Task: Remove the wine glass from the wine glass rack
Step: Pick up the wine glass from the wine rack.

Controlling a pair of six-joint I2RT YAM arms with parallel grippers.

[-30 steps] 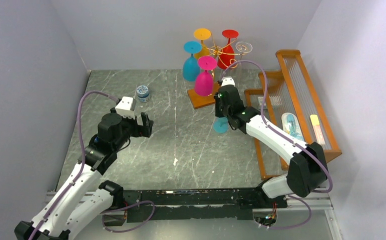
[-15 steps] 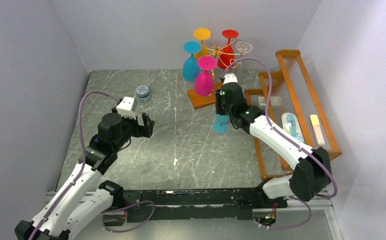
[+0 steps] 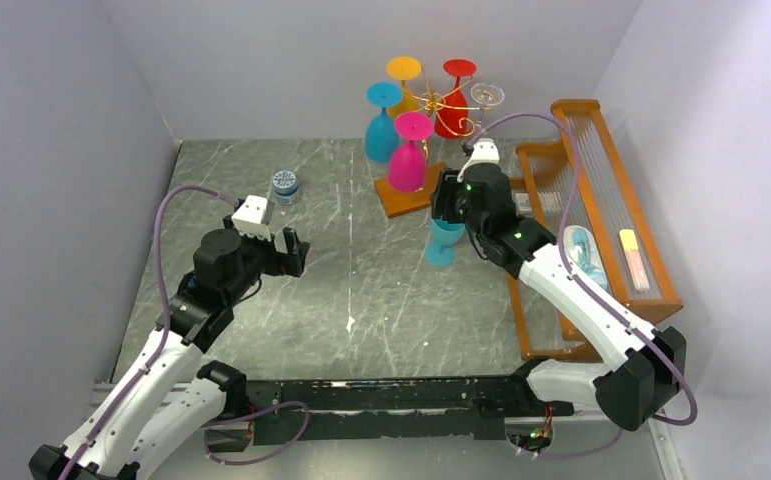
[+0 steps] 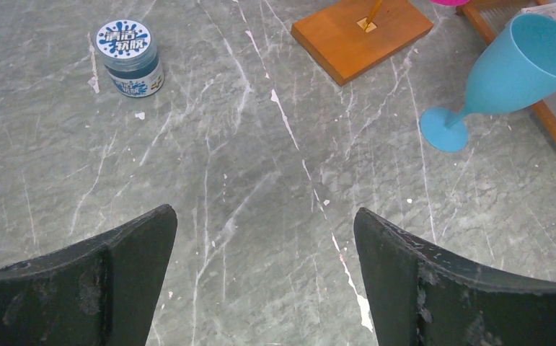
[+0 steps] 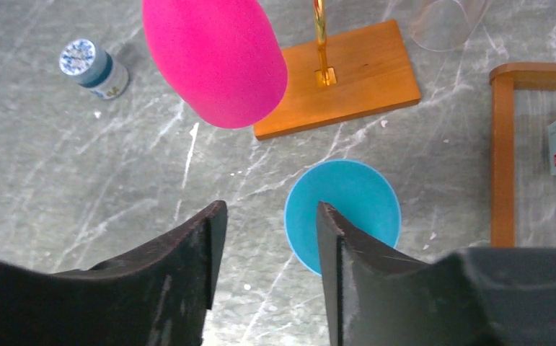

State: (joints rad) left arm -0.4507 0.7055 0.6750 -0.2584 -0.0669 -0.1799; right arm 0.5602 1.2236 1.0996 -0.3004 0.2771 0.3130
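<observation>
Lifting straight up should keep the right end effector [image 5: 269,216], fingers apart, from tipping the standing blue wine glass [image 5: 354,198].

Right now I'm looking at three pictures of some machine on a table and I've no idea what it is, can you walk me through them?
It is a robot with two arms bolted at the near edge of a table. Each arm ends in a two-finger gripper. The wide picture comes from a camera above and behind the arms. The other two come from cameras on the wrists, so the dark shapes at the bottom are the fingers.

On the table are a gold wire rack on a wooden base with coloured glasses hanging upside down, a small jar, a wooden frame on the right, and one blue glass standing on its foot.

The left gripper hovers open and empty. The right gripper is open just above the blue glass, holding nothing.
</observation>
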